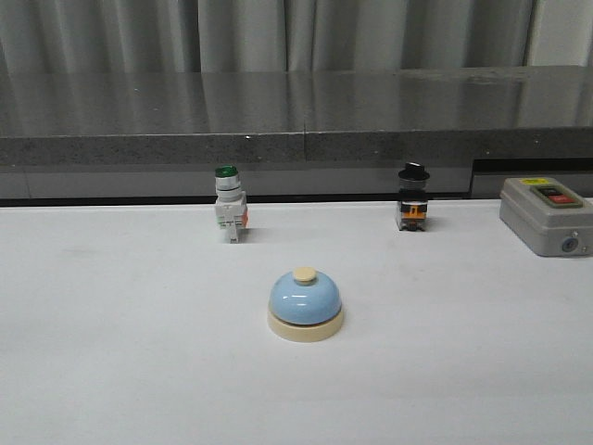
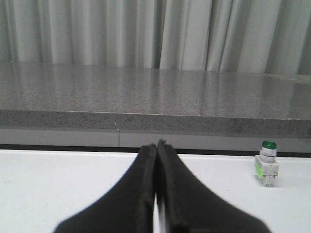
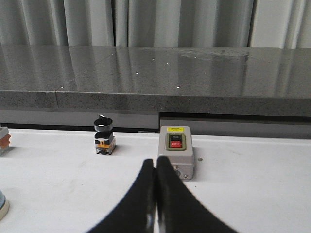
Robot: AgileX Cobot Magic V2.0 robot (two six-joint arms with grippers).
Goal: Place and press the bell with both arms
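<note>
bell: upright on table, centre
green switch: 11 o'clock of bell
left gripper: jaws together, empty
right gripper: jaws together, empty

Bell mostly cut off by right wrist view's edge; switch-box's small yellow label unreadable.

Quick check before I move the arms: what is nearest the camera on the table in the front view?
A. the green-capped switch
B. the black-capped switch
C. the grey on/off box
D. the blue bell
D. The blue bell sits alone toward the front of the table, while the green-capped switch, the black-capped switch and the grey on/off box stand farther back near the counter.
</note>
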